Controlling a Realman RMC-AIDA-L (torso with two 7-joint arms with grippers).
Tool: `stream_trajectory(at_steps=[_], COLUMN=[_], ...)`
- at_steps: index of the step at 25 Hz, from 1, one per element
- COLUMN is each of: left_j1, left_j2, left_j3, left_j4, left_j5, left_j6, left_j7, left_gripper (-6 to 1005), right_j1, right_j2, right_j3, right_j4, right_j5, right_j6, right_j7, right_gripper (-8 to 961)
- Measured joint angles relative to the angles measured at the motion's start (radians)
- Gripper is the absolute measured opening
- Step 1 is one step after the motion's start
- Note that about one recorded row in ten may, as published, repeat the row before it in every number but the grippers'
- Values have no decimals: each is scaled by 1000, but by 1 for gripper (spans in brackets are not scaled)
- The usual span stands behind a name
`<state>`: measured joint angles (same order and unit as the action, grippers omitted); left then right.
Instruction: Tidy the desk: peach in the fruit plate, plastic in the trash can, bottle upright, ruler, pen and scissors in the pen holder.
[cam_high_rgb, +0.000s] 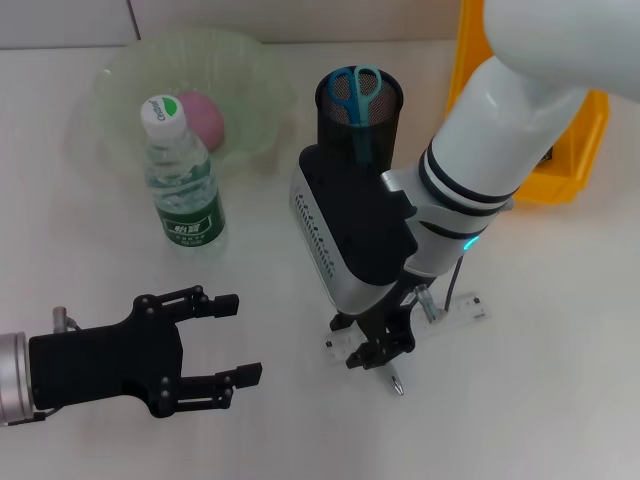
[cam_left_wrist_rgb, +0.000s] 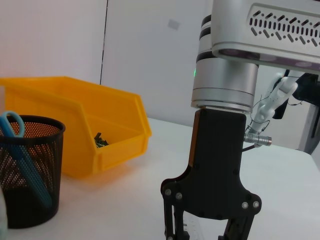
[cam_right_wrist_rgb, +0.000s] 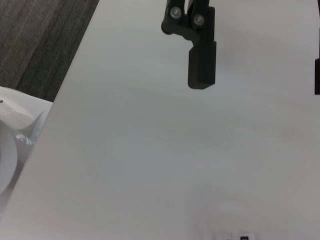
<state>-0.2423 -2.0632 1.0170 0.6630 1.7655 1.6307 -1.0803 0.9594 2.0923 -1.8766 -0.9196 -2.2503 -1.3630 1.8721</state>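
The right gripper (cam_high_rgb: 378, 352) reaches down over the clear plastic ruler (cam_high_rgb: 455, 314) lying flat mid-table; its jaws are at least partly open, but I cannot tell whether they are moving. The left gripper (cam_high_rgb: 232, 340) hovers spread apart near the table's front-left edge.

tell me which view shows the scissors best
The head view: the scissors stand in the pen holder, both blue handle loops visible from above. The left wrist view shows only one handle above the mesh rim; the right wrist view shows none.

Bright, even overhead light on the white desk (cam_high_rgb: 560, 400) (soft shadows only), slight washout, no glare.
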Motion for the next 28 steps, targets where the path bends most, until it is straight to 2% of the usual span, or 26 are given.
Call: stream_trajectory(at_steps=[7, 21, 24, 26, 28], left_j1=[0, 0, -1, -5, -6], left_j2=[0, 0, 0, 0, 0], left_j3=[0, -1, -2, -2, -2], left_j4=[0, 0, 0, 0, 0], left_j5=[0, -6, -7, -7, -7], left_j6=[0, 6, 6, 6, 6], left_j7=[0, -1, -2, -3, -4], left_gripper=[811, 811, 811, 811, 811], right_j1=[3, 3, -3, -4, -5], right_j2=[0, -3, -7, -8, -8], right_j3=[-4, 11, 58, 157, 192], right_j4=[12, -15, -47, -92, -114], right_j5=[12, 8, -2, -39, -60], right_j6=[9, -3, -34, -87, -105], right_j7=[-2, 48, 64, 86, 102], right_gripper=[391, 387, 386, 386, 386])
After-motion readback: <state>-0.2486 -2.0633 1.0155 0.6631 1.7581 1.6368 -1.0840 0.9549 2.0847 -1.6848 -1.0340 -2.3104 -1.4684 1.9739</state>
